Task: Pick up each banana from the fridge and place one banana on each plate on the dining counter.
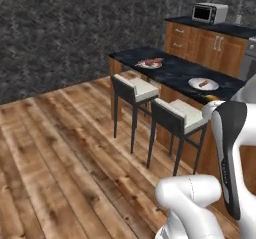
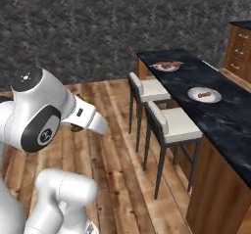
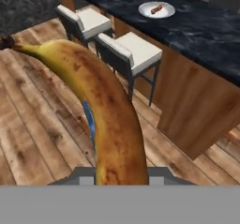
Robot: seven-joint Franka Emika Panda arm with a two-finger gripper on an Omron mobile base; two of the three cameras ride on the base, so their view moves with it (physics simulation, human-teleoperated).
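A yellow banana (image 3: 101, 101) with brown speckles and a blue sticker rises between the fingers of my gripper (image 3: 121, 177), which is shut on its lower end; its dark stem tip points up and left. A sliver of the banana (image 1: 214, 98) peeks out behind my arm. The dining counter (image 3: 206, 31) of black stone lies ahead, beyond the stools. On it are a plain white plate (image 3: 157, 10) holding a brown sausage-like piece and, farther along, a plate with a dark reddish ring (image 1: 149, 63). The gripper hangs over the wooden floor, short of the counter.
Two white-cushioned stools (image 1: 135, 89) (image 1: 181, 115) stand along the counter's near side. Wooden cabinets (image 1: 210, 45) with a black top and a microwave (image 1: 210, 13) sit at the back right. A dark stone wall (image 1: 75, 28) closes the left side beyond open wooden floor (image 1: 65, 158).
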